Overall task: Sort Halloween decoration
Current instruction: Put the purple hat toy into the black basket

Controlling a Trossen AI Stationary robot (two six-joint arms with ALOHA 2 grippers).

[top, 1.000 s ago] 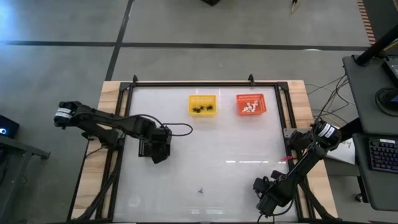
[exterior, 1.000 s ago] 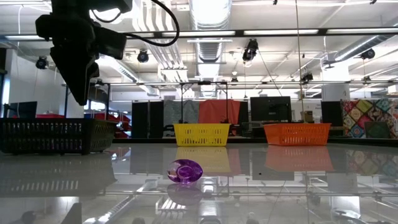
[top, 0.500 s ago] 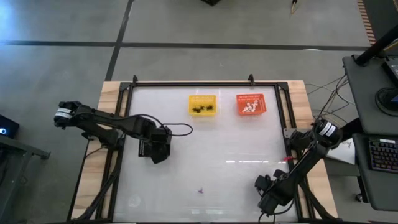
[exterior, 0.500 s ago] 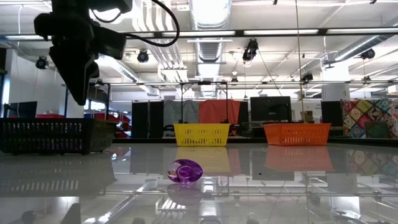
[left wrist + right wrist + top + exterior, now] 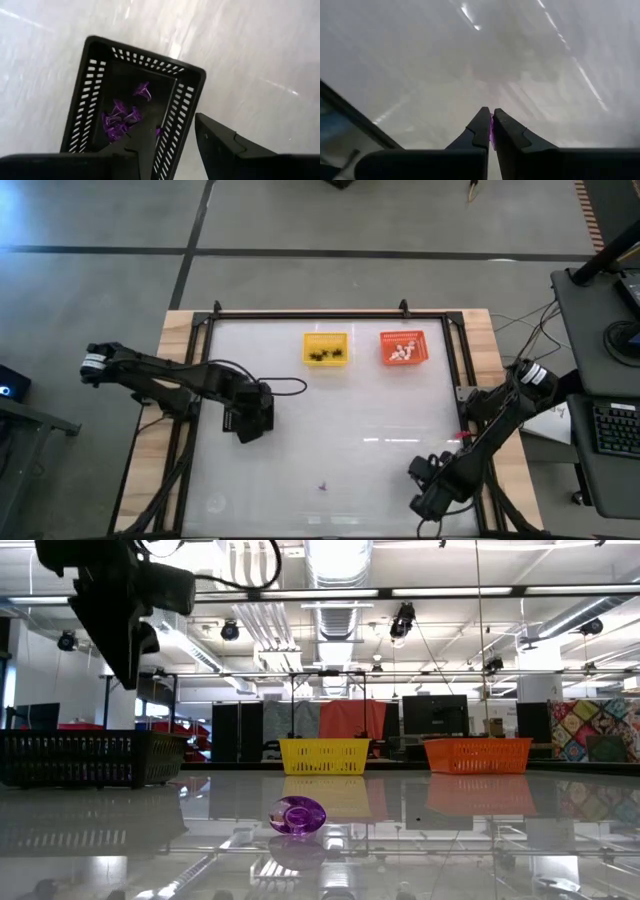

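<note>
My left hand (image 5: 170,145) hangs released over the black tray (image 5: 189,107) of purple trinkets (image 5: 120,122); my right hand (image 5: 491,131) is clenched on a purple trinket (image 5: 491,134), one stray trinket (image 5: 298,815) lying well apart on the counter (image 5: 360,410).

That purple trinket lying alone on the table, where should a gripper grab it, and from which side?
Come straight down from above and pinch the purple trinket across its rounded middle. It sits low on the glossy table with nothing beside it, so a sideways approach would likely nudge it away.
</note>
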